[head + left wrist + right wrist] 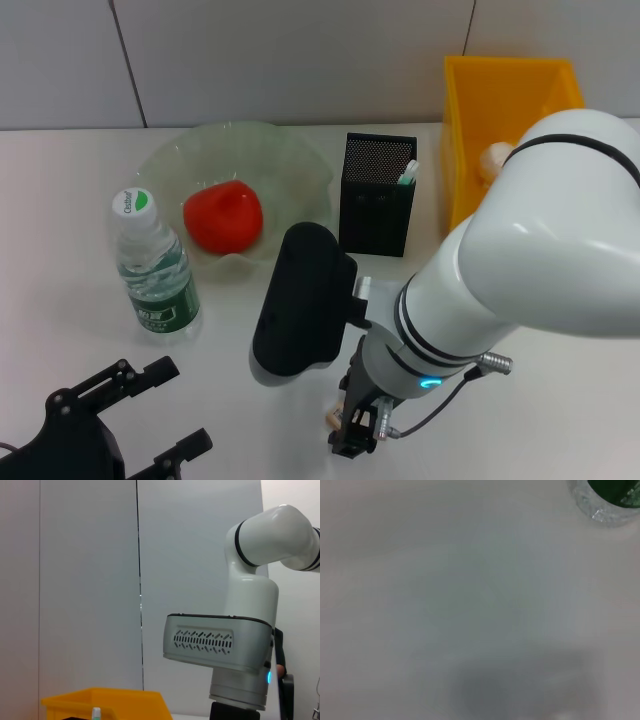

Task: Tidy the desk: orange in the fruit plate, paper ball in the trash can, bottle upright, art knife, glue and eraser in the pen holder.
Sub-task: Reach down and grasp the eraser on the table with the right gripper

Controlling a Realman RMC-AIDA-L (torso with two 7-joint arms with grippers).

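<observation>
One small pale item, probably the eraser [334, 420], is sitting right at my right gripper [355, 432], not yet pinched, while I'm eyeing the pen holder [377, 196] at 12 o'clock; left gripper [150, 410] is idling spread.

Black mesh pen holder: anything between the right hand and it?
The right hand is low at the table's near edge; the black mesh pen holder stands beyond it. Only the right arm's own black wrist housing lies between them.
</observation>
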